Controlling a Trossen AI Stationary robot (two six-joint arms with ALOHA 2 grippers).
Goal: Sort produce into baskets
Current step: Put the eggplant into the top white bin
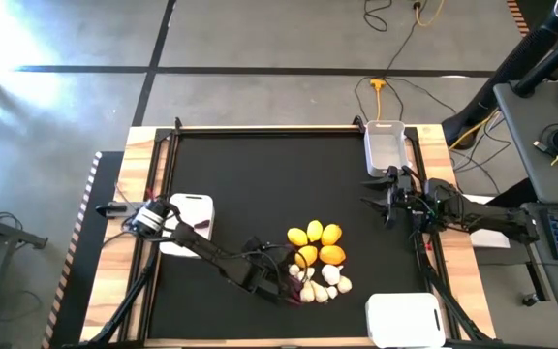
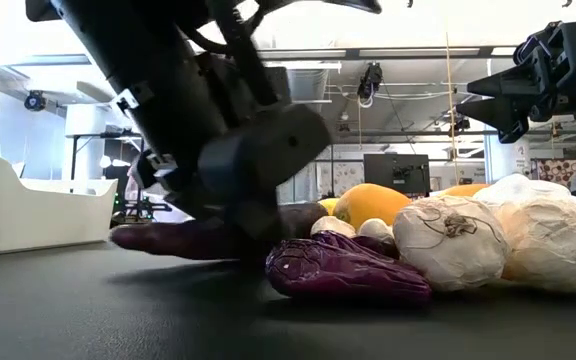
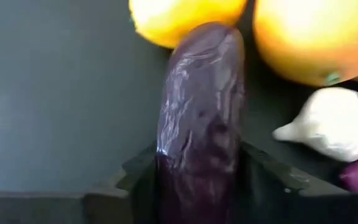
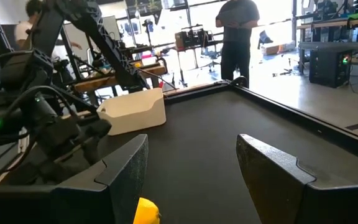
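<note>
The produce lies in a pile near the table's front middle: several yellow-orange citrus fruits (image 1: 318,242), whitish garlic bulbs (image 1: 325,283) and dark purple vegetables. My left gripper (image 1: 277,276) is low at the pile's left side, shut on one purple vegetable (image 3: 201,118) that reaches forward toward two citrus fruits (image 3: 185,18). A second purple vegetable (image 2: 348,270) lies on the table in front of the bulbs (image 2: 458,240). My right gripper (image 1: 390,199) is open and empty, high at the right, near the far-right basket (image 1: 386,145). Other baskets stand at the left (image 1: 187,221) and near right (image 1: 405,318). My left gripper pinches the purple vegetable by its two long sides (image 3: 166,168) between its two fingers (image 3: 135,183). The fingers come slanting down from the table's left and lie along the vegetable. Its tip (image 3: 210,37) sticks out ahead, and it lies level, low on the table (image 2: 168,240).
The black mat has bare room left of and beyond the pile (image 1: 260,174). A wooden frame (image 1: 143,155) borders the table. The left arm (image 2: 168,100) fills much of the low view. A person (image 4: 238,31) stands in the room beyond the table.
</note>
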